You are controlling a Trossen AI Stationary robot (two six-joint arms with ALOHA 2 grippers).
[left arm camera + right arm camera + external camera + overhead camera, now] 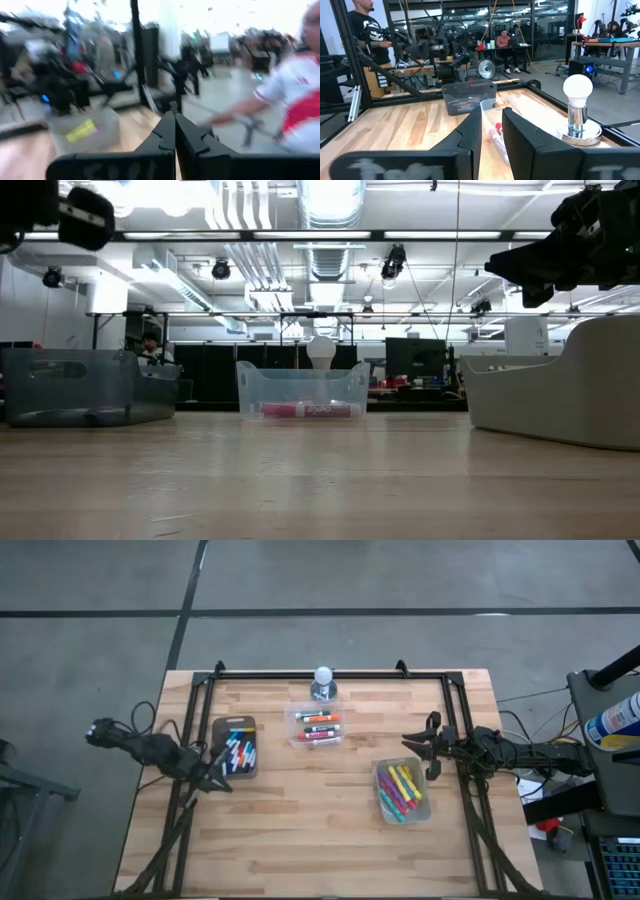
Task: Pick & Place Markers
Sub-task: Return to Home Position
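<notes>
Three containers hold the pens: blue and white markers (238, 750) lie in the dark bin (234, 720), just beside the left gripper (175, 122), whose fingers are pressed together on nothing. Yellow, pink and green markers (400, 788) fill the pale tub (426, 812) close by the right gripper (491, 114) — its fingers slightly apart, empty — and red and orange markers (318, 726) sit in the clear tub (296, 712) ahead of it.
</notes>
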